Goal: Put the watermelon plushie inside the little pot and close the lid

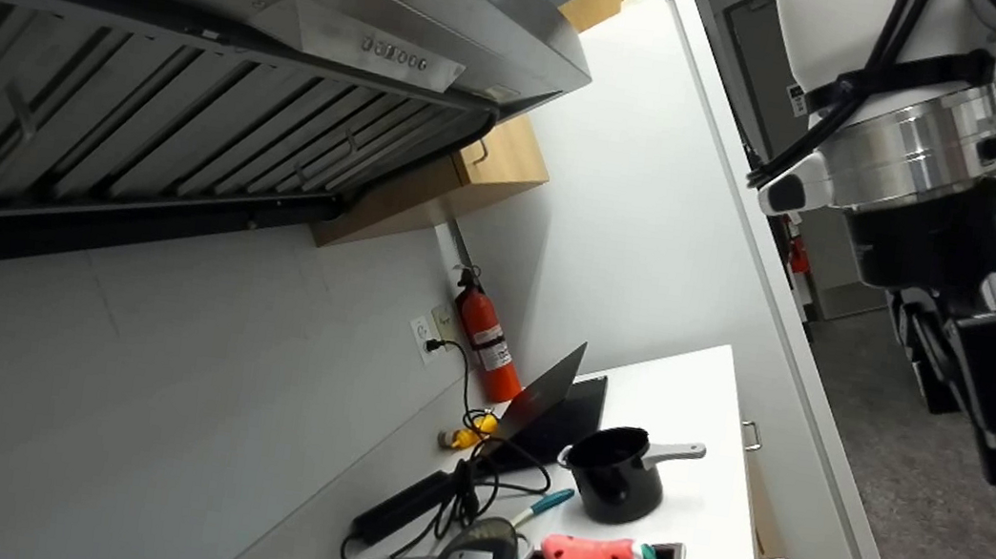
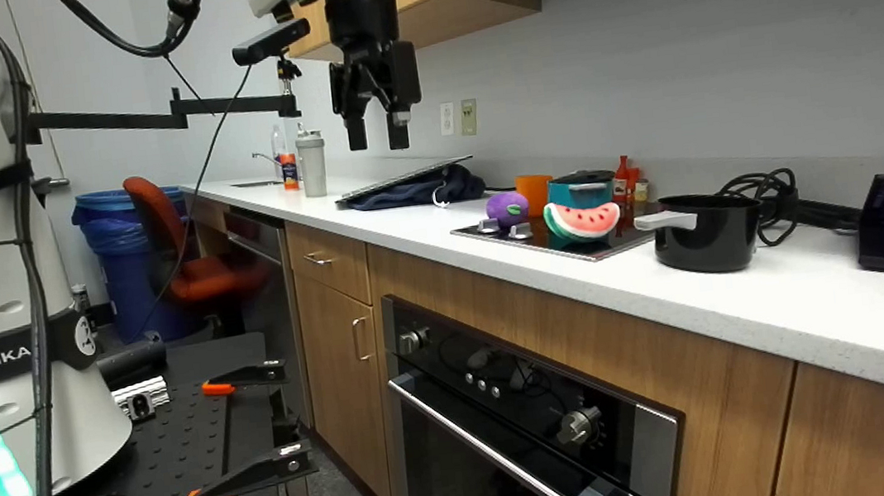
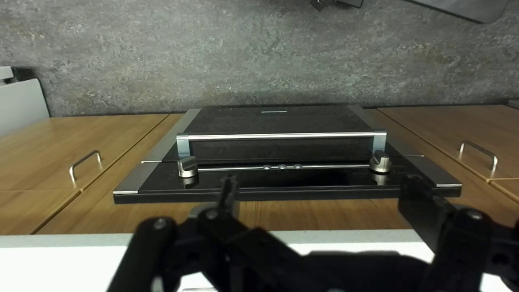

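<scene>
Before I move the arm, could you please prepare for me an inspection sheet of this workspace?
Surface: white counter with an inset black cooktop.
Job's things: watermelon plushie on the cooktop; little pot upright on the counter, uncovered.
Clutter: teal pot, purple round item and orange container, on or around the cooktop.
End effector: raised and open; held object, nothing seen.
Cables: black cable coil on the counter near the little pot.
Surroundings: oven under the counter; fire extinguisher by the grey wall.
</scene>
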